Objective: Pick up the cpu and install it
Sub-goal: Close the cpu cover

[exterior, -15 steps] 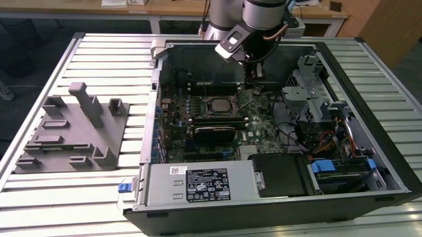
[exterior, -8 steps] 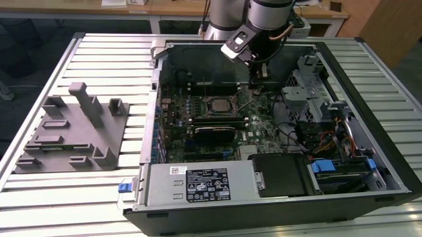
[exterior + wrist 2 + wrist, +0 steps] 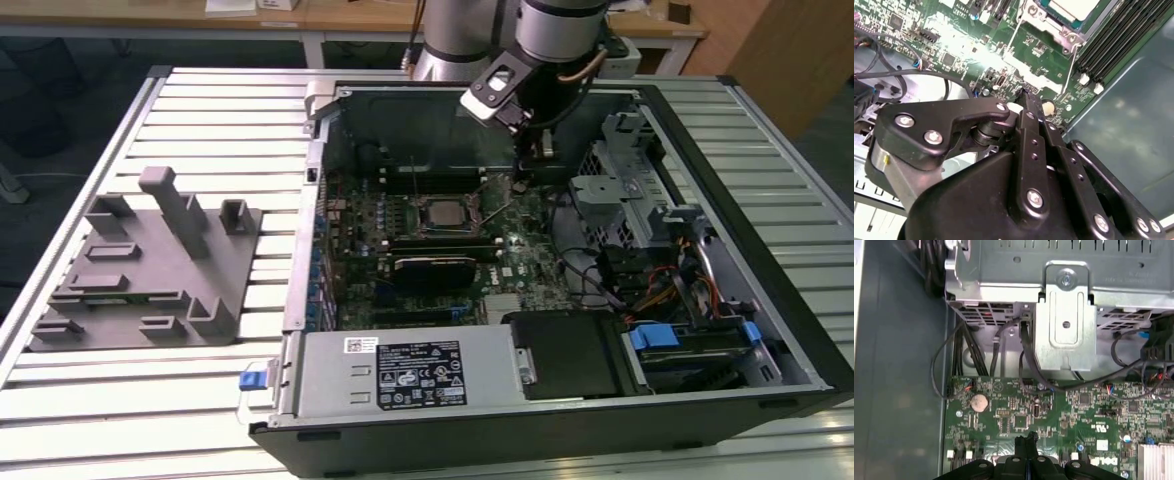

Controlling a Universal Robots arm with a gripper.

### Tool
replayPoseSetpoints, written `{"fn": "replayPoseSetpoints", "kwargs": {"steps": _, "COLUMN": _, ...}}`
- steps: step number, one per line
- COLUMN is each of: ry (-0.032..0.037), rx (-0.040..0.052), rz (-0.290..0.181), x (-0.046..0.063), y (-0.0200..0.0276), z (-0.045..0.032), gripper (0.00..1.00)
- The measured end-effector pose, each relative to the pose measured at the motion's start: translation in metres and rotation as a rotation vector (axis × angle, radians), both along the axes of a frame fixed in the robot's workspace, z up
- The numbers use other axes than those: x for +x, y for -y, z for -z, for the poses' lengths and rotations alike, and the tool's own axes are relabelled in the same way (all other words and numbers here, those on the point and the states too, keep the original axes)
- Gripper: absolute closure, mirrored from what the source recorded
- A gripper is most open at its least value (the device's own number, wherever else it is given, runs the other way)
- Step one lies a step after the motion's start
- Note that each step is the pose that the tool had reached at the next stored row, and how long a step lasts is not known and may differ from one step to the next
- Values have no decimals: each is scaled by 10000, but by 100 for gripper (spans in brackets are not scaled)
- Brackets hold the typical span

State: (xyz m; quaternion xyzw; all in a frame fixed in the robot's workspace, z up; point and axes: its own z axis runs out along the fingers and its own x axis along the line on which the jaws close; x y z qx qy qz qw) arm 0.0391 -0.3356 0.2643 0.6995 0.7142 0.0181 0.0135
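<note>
The cpu (image 3: 438, 213) lies flat in the motherboard socket in the middle of the open computer case, its pale silver top facing up. In the second wrist view the cpu (image 3: 1074, 7) sits inside the metal socket frame (image 3: 1046, 25). A thin socket lever (image 3: 497, 212) stands slanted beside the socket, toward the exterior view's right. My gripper (image 3: 531, 170) hangs over the green board to the exterior view's right of the socket, apart from the cpu. Its black fingers (image 3: 1026, 441) are pressed together, shut on nothing I can see, with the tips (image 3: 1023, 97) just above the board.
Memory sticks (image 3: 1114, 35) run along the socket. A pale silver heatsink block (image 3: 434, 270) sits nearer the front. Metal drive cages (image 3: 1064, 315) and loose black cables (image 3: 979, 355) crowd the case toward the exterior view's right. A grey fixture (image 3: 147, 265) stands on the slatted table.
</note>
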Motion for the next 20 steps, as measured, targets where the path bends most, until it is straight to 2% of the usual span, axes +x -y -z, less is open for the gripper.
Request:
{"fn": "replayPoseSetpoints", "kwargs": {"steps": 5, "ry": -21, "rx": 1, "rz": 3, "x": 72, "y": 0, "z": 43, "gripper": 89}}
{"fn": "replayPoseSetpoints", "kwargs": {"steps": 15, "ry": -65, "rx": 1, "rz": 54, "x": 83, "y": 0, "z": 208, "gripper": 89}}
{"fn": "replayPoseSetpoints", "kwargs": {"steps": 20, "ry": -69, "rx": -2, "rz": 61, "x": 83, "y": 0, "z": 222, "gripper": 89}}
